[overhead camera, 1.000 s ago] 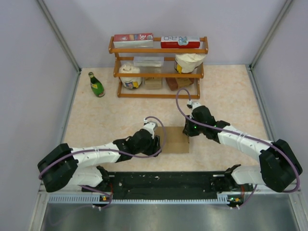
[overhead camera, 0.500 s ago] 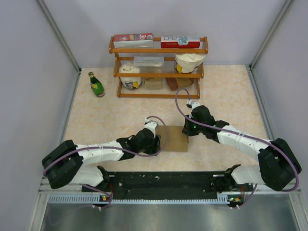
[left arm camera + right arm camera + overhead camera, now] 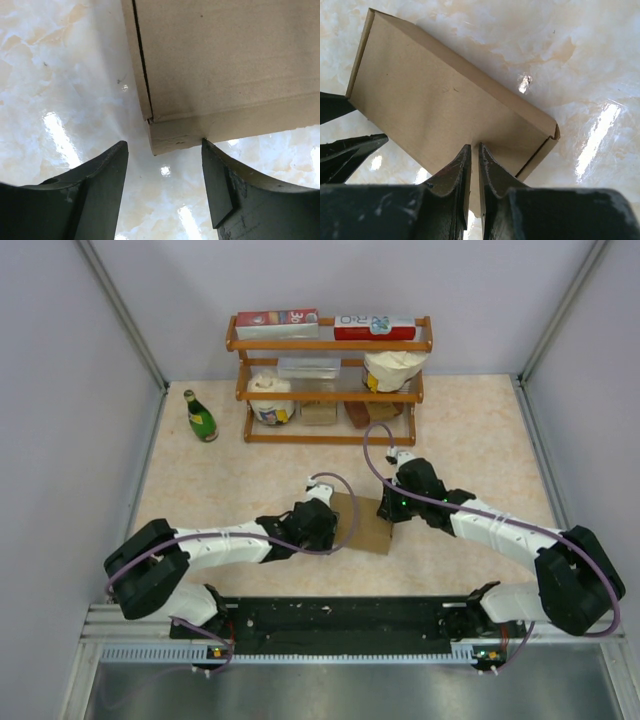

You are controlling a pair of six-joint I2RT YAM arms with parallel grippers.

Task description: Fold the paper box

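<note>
The paper box [image 3: 365,525] is a plain brown cardboard piece folded into a shallow oblong, lying on the marble table between the two arms. My right gripper [image 3: 392,508] is at its right edge. In the right wrist view the right gripper [image 3: 474,146] is shut, with its fingertips on the box's [image 3: 440,105] top face. My left gripper [image 3: 322,525] is at the box's left edge. In the left wrist view the left gripper [image 3: 164,145] is open, with a corner of the box [image 3: 225,65] just beyond the fingertips, the right fingertip [image 3: 212,165] touching its side wall.
A wooden shelf rack [image 3: 330,345] stands at the back with red-and-white cartons, white tubs and small brown blocks. A green bottle [image 3: 200,416] stands left of it. Grey walls close in both sides. The black arm-base rail [image 3: 340,620] runs along the near edge.
My left gripper has moved right and forward to the box's left corner. The box has turned slightly, with its left side now angled. The right gripper has stayed at the right edge.
</note>
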